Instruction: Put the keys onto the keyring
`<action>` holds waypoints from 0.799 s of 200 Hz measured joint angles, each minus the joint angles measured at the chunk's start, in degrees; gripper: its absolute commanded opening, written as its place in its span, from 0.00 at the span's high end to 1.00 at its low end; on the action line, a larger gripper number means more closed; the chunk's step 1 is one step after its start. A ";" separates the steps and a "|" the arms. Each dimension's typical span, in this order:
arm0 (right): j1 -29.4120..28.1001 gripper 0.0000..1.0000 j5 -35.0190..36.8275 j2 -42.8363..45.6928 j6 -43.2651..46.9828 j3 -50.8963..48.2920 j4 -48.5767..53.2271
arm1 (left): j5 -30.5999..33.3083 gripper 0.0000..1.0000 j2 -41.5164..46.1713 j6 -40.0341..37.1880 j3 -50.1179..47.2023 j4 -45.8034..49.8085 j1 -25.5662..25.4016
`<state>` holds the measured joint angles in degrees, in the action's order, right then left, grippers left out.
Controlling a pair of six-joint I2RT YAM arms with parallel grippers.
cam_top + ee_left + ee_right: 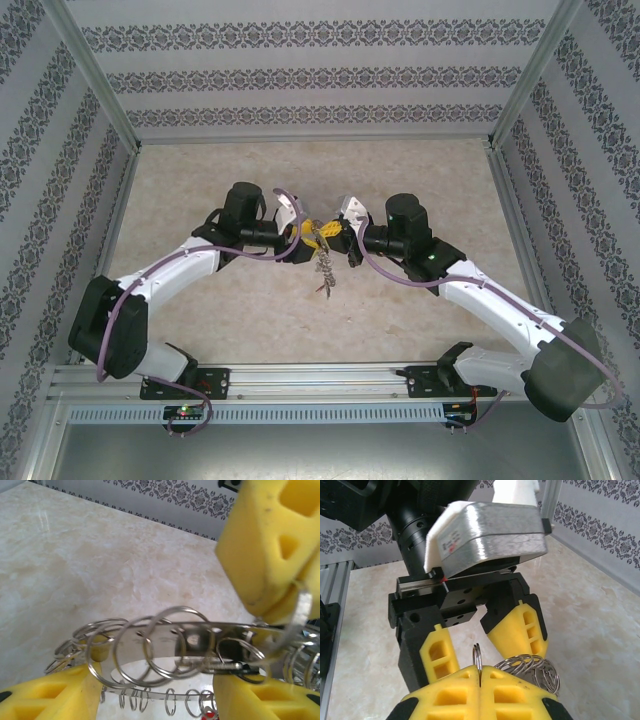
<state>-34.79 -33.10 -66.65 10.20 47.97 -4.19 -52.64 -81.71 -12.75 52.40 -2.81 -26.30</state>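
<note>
Top external view: both arms meet over the middle of the desk (pixel 200 310). The keyring (pixel 322 256) is held up between the left pincer (pixel 299 232) and the right pincer (pixel 338 236). Its fringe of keys (pixel 324 278) dangles toward the near edge.

From the right wrist, the right pincer is fully closed. Its yellow pads (pixel 455 692) are pressed together on a thin wire loop seen edge-on, which looks to be the keyring's own wire. The left pincer faces it, roughly half open, with a bunch of small rings lying between its fingers. Whether those fingers press on the bunch or merely bracket it, I cannot tell.

From the left wrist, a curved metal band with many small rings lies across that gap, just beside the right pincer's pads.

The step in hand appears to be threading: one arm steadies the wire while the other presents a key. The next move probably calls for fine alignment of a key's small ring with the wire's open end, which I cannot make out. The right grip would need to hold firm meanwhile.
</note>
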 measured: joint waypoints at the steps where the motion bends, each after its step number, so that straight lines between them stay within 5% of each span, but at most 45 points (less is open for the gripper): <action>1: 0.00 1.00 0.00 0.00 0.00 0.00 0.00 | -0.04 0.41 0.13 -0.02 -0.13 -0.11 -0.02; 160: -0.37 1.00 -0.68 -0.26 -0.04 0.83 -1.05 | 3.76 0.45 4.04 2.82 -5.64 -12.37 -2.45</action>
<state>-35.16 -33.78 -66.92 10.15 48.80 -5.23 -48.88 -77.67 -9.93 46.76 -15.18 -28.75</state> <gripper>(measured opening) 0.058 0.552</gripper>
